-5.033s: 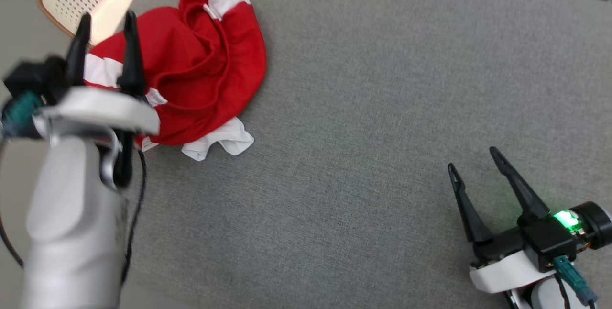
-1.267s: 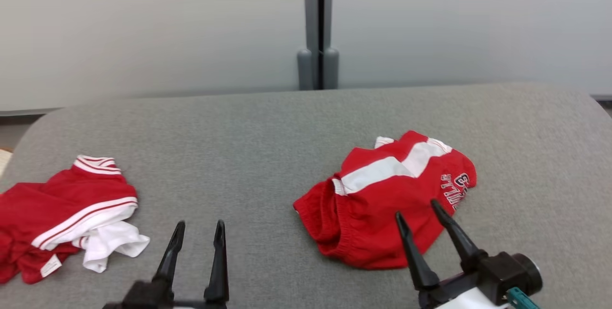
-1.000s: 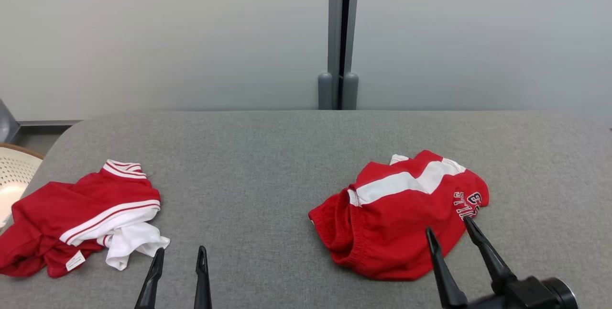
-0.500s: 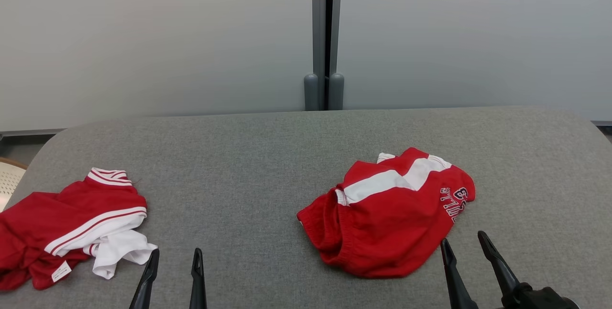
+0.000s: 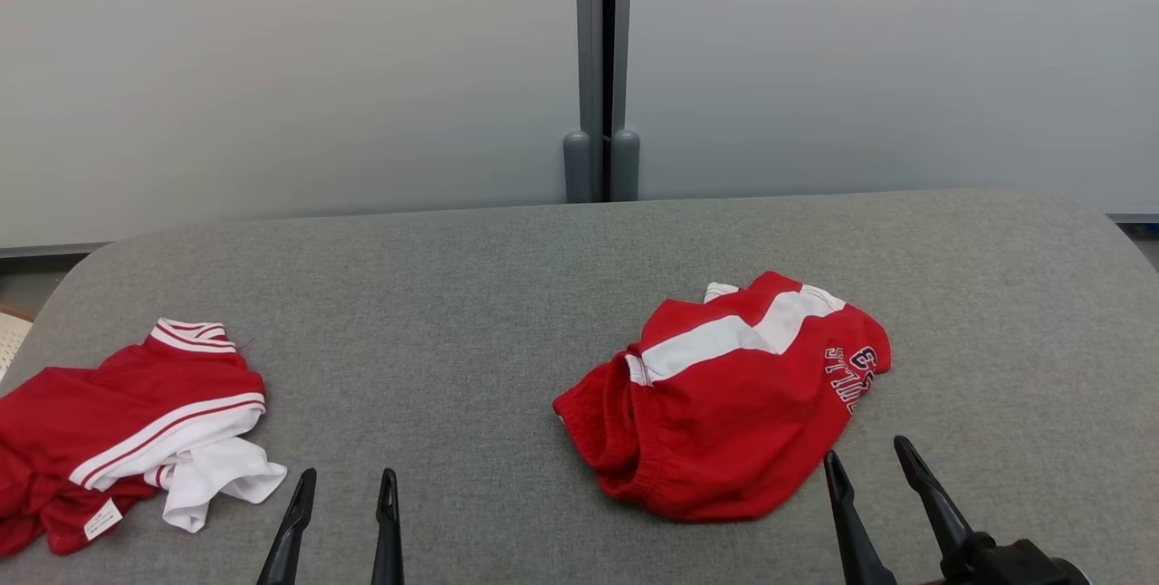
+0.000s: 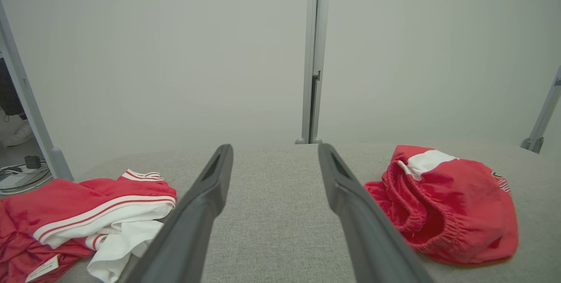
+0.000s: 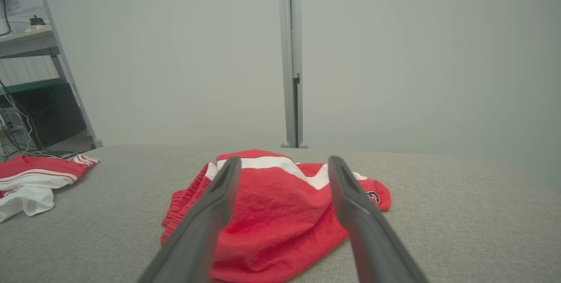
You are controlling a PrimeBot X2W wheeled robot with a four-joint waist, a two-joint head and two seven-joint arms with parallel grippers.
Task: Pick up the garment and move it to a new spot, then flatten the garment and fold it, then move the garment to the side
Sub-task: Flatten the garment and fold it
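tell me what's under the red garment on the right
The red garment lies bunched on the grey table; nothing pokes out around it. Anything beneath the cloth is hidden.

Grey fabric-covered table [image 5: 471,295] carries crumpled red shorts [image 5: 724,404] and a red-white jersey [image 5: 136,422], well apart

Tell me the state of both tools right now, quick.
Left tool: open, holding nothing.
Right tool: open, holding nothing, fingers pointing at the red shorts.
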